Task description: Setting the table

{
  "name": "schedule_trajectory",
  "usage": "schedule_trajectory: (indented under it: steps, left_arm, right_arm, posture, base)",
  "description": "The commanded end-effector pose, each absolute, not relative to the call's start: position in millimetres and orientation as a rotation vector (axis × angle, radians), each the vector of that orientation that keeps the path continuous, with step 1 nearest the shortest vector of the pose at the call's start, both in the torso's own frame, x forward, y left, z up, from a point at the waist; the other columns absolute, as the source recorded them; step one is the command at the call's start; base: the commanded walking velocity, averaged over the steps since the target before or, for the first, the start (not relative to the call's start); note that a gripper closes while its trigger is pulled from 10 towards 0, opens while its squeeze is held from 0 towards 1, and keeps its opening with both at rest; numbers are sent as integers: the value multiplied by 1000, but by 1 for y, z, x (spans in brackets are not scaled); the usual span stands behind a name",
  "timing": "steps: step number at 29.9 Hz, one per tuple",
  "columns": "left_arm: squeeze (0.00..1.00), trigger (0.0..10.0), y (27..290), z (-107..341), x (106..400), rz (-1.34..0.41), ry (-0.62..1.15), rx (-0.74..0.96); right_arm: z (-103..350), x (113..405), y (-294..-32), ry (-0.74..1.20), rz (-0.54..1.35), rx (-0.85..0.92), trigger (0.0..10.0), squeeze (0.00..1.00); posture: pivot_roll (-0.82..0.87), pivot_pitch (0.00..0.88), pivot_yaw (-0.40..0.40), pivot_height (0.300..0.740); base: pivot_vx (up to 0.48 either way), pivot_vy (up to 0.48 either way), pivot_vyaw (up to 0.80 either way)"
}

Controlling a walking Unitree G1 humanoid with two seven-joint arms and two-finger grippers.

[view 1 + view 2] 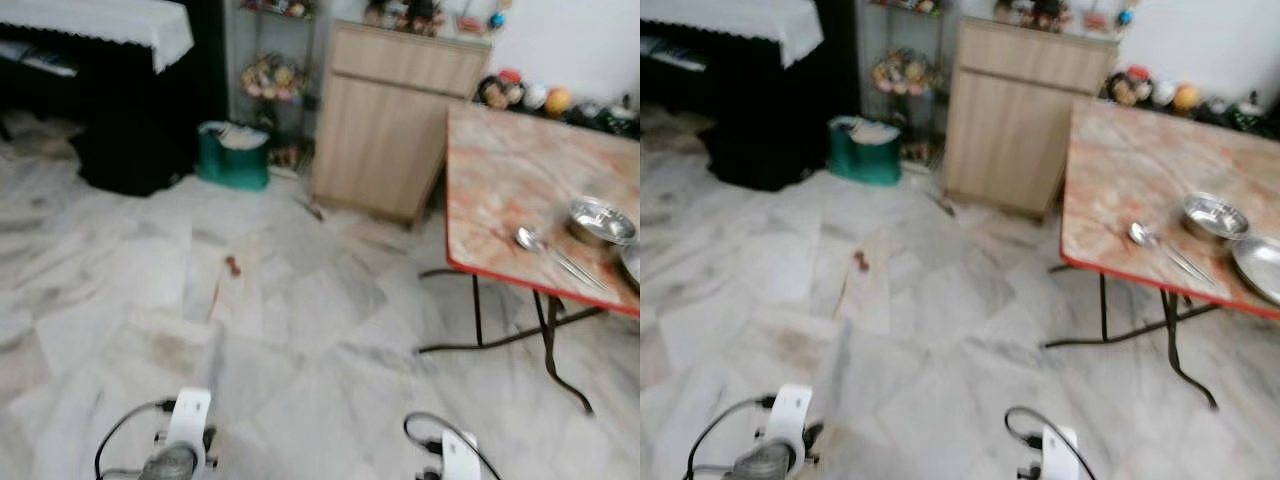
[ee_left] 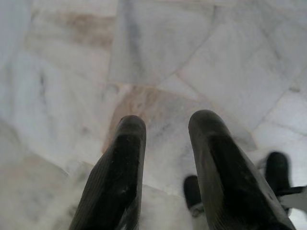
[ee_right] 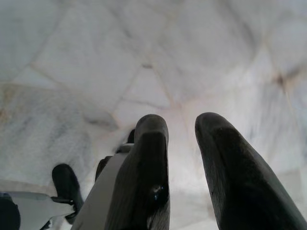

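Blur softened both eye views; plate (image 1: 1260, 268) was cut off by the frame edge at 3 o'clock on the table (image 1: 500, 190), w/ bowl (image 1: 600, 221) and spoon (image 1: 545, 250) just beside it. Left gripper (image 2: 165, 127) and right gripper (image 3: 182, 127) hung low over marble floor (image 1: 280, 320), fingers spread apart a bit, holding and touching nothing.
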State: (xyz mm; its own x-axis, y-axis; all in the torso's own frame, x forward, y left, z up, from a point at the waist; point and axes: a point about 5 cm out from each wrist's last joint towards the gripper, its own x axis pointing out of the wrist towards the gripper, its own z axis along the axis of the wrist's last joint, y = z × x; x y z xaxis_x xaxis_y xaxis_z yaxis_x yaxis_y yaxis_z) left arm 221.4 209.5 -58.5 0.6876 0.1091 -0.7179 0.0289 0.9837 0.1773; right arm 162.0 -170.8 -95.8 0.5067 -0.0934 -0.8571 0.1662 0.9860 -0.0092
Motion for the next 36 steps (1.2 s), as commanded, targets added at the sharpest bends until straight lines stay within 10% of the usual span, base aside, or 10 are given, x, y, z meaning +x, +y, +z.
schedule_trajectory:
  steps: [1, 13, 36]
  left_arm:
    - [0, 10000, 199, -61, 221, 24, 821, 165]
    - [0, 10000, 199, -61, 221, 24, 823, 168]
    - [0, 10000, 199, -62, 220, 9, 831, 196]
  right_arm:
    - [-96, 160, -182, 1029, -182, 63, 10000, 0]
    - [-95, 160, -182, 1028, -175, 57, 10000, 0]
    - [-95, 161, -184, 1008, -182, 50, 10000, 0]
  posture:
    - [109, 0, -71, 740]
    - [110, 0, -70, 740]
    - [110, 0, -64, 740]
  base:
    - [0, 0, -775]
    - [0, 0, -772]
    - [0, -112, 0]
